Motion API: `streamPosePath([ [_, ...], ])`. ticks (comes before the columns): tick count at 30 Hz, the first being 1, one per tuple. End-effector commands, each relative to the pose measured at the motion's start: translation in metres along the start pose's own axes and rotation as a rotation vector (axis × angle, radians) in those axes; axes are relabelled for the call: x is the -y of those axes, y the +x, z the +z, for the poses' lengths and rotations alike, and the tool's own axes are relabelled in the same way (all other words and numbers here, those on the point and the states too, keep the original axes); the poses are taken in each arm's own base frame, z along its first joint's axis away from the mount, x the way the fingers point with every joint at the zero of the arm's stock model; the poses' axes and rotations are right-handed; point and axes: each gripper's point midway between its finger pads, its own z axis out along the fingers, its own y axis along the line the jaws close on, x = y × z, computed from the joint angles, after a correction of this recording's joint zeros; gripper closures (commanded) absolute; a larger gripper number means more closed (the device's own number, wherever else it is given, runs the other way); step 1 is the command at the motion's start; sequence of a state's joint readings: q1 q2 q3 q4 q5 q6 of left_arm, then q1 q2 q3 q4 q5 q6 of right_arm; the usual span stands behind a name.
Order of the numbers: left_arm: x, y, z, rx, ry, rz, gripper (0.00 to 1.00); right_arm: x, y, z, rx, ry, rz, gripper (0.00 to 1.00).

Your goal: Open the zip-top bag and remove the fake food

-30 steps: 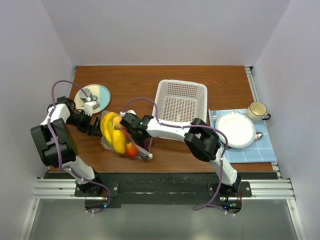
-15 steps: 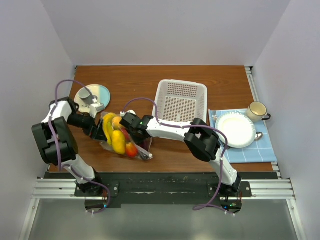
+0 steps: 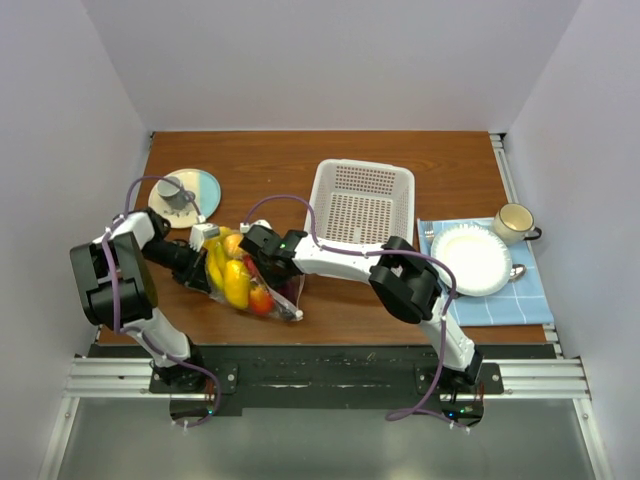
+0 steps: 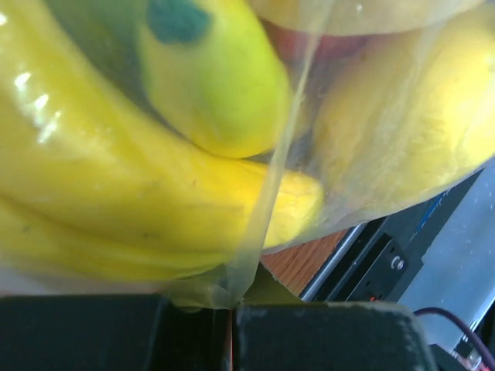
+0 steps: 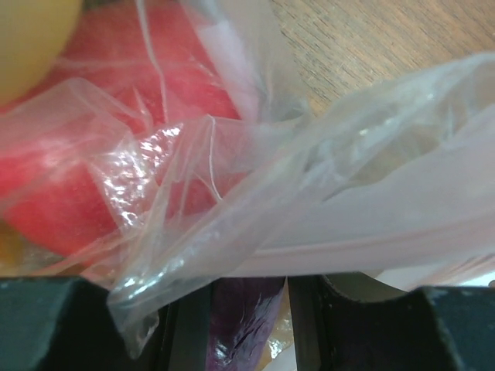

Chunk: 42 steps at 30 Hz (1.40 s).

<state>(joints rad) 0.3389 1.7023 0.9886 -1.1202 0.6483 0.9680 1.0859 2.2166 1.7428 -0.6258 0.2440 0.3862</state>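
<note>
Left of centre on the table, near the white basket, the zip-top bag is lying with the fake food sitting inside it, none taken out yet. The left gripper is pinching a fold of film beside the bananas, jaws pressed together. The right gripper seems to be clamping the purple eggplant. Emptying is waiting. No readable writing is showing; one banana is carrying a blank teal patch.
</note>
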Motion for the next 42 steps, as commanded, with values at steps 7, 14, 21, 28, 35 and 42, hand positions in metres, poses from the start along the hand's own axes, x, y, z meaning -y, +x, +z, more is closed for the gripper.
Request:
streamPosePath([
  [7,-0.035,-0.042,-0.051,0.077,-0.301,0.151,1.0,0.021,-0.028,-0.088,0.076,-0.045,0.012,1.0],
  [14,-0.055,-0.038,-0.074,0.031,-0.481,0.17,1.0,0.066,-0.021,-0.121,0.12,-0.04,0.101,1.0],
  [21,-0.046,-0.046,-0.087,0.037,-0.501,0.187,1.0,0.167,-0.031,-0.141,0.224,0.184,0.256,1.0],
  [28,-0.009,-0.077,-0.106,0.076,-0.445,0.246,1.0,0.232,-0.055,-0.13,0.304,0.385,0.282,0.77],
  [35,-0.002,-0.066,-0.105,0.04,-0.455,0.258,1.0,0.232,-0.026,-0.109,0.226,0.404,0.246,0.33],
  [42,0.003,-0.063,-0.107,0.029,-0.452,0.269,1.0,0.214,0.037,-0.11,0.138,0.328,0.256,0.34],
])
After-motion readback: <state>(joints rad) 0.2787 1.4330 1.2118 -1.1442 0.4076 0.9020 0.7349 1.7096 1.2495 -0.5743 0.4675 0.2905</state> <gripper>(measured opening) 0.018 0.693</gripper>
